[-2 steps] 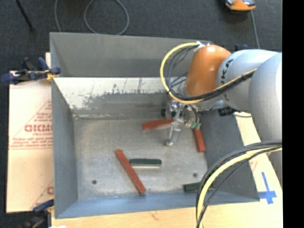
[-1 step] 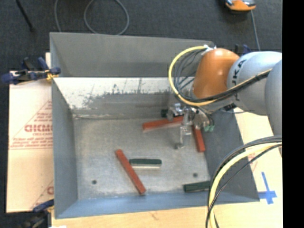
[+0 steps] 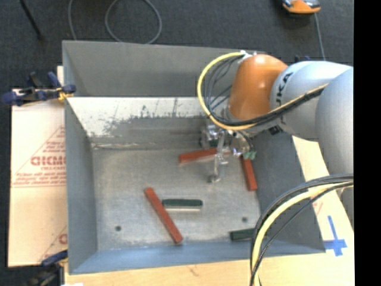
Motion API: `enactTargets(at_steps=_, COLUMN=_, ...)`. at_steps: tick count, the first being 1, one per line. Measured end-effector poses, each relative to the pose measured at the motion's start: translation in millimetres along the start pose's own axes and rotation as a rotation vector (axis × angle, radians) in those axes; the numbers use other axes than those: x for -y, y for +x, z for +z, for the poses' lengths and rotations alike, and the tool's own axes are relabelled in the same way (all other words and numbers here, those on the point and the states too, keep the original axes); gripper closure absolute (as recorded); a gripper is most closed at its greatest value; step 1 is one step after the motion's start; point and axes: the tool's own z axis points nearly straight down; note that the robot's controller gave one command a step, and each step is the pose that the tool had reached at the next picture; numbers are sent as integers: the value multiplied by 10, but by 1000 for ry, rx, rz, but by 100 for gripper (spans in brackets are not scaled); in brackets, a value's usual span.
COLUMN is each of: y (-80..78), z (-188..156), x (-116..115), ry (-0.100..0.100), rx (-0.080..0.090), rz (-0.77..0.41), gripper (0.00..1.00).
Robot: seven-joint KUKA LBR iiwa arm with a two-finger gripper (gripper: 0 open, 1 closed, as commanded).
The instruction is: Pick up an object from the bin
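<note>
Nearest the front wall of the grey bin (image 3: pixel 77 177) lay a small dark block (image 3: pixel 240 235). A long red stick (image 3: pixel 162 215) lay slantwise, with a dark green bar (image 3: pixel 182 204) just beside it. Farther back, the pincer (image 3: pixel 216 173) hung low, right of the floor's middle; whether it was released or clenched could not be told. A short red stick (image 3: pixel 195 156) sat at its left, another (image 3: pixel 249 174) just right, near the side wall. These sticks looked light, stiff and smooth, probably best pinched across the narrow width at mid-length. Bare floor lay leftward; the back wall stood close behind.
</note>
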Motion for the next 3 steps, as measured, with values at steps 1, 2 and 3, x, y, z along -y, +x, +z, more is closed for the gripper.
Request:
enactTargets(at_steps=1, y=-21, z=-26, x=9, ry=1, rx=11, rz=1, gripper=100)
enactTargets(at_steps=2, y=90, z=-552, x=-133, ry=4, rx=13, rz=-366, gripper=100)
enactTargets(at_steps=3, y=-16, z=-1689, x=43, ry=7, rx=17, rz=-371, gripper=100)
